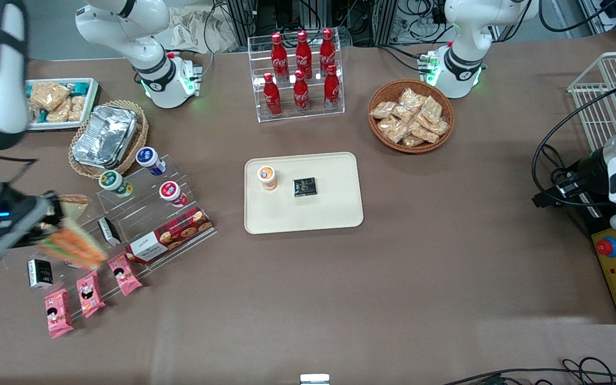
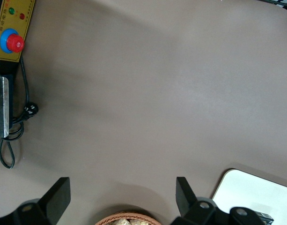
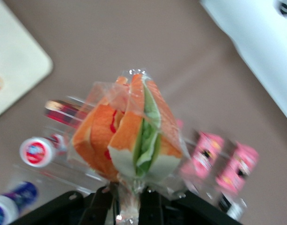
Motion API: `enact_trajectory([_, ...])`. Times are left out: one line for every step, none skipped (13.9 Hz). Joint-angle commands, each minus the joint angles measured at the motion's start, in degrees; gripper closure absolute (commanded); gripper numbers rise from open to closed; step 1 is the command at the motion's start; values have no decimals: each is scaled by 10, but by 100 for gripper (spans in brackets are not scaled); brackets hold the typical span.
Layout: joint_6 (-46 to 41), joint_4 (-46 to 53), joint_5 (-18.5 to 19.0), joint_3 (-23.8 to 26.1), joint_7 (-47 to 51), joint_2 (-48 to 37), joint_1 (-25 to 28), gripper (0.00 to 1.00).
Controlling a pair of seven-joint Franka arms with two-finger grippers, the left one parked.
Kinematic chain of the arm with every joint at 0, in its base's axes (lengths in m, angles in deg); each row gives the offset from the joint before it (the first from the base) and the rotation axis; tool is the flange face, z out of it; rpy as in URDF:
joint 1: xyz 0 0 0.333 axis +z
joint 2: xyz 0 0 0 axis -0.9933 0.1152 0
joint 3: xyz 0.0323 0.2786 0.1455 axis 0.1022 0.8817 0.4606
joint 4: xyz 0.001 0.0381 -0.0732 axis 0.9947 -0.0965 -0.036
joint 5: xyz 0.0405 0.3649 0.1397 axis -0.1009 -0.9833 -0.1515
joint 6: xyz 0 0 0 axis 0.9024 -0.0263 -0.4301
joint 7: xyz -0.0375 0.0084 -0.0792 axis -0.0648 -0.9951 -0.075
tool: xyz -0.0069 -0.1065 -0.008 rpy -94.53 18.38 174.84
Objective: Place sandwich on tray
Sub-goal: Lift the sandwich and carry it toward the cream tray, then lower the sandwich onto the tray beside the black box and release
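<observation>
Gripper [image 1: 51, 216] status: we hold the sandwich [image 1: 70, 243] clamped by its wrapper seam between closed fingers, raised above the clear acrylic stand [image 1: 142, 214] at our working arm's end of the table. We see the tray [image 1: 335, 214] well apart at table centre, carrying a cup [image 1: 267, 177] and a black packet [image 1: 304, 186]

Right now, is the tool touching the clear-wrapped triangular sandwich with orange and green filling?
Touching. The right wrist view shows the tool pinching the clear-wrapped triangular sandwich by its wrapper seam; the front view shows it lifted above the clear acrylic snack stand, toward the working arm's end.
</observation>
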Motion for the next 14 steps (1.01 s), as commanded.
enact_trajectory([-18, 6, 9, -7, -5, 10, 86, 100])
enact_trajectory([-16, 6, 2, -7, -5, 28, 112, 100])
enact_trajectory([-10, 6, -5, -6, -5, 46, 133, 100])
enact_trajectory([-2, 6, -17, -6, -9, 69, 163, 100])
enact_trajectory([22, 6, -21, -7, -12, 88, 196, 100])
enact_trajectory([58, 5, -26, -6, -11, 104, 224, 100])
enact_trajectory([90, 3, -27, -6, -12, 123, 249, 100])
enact_trajectory([115, 4, -34, -6, -14, 148, 262, 100])
enact_trajectory([137, 3, -51, 4, -33, 170, 272, 100])
enact_trajectory([176, 3, -69, 22, -63, 188, 277, 100])
enact_trajectory([210, -1, -71, 34, -78, 206, 278, 100])
enact_trajectory([233, -1, -71, 50, -87, 224, 278, 100])
enact_trajectory([251, -2, -71, 67, -95, 236, 278, 100])
enact_trajectory([264, -4, -71, 77, -95, 243, 278, 100])
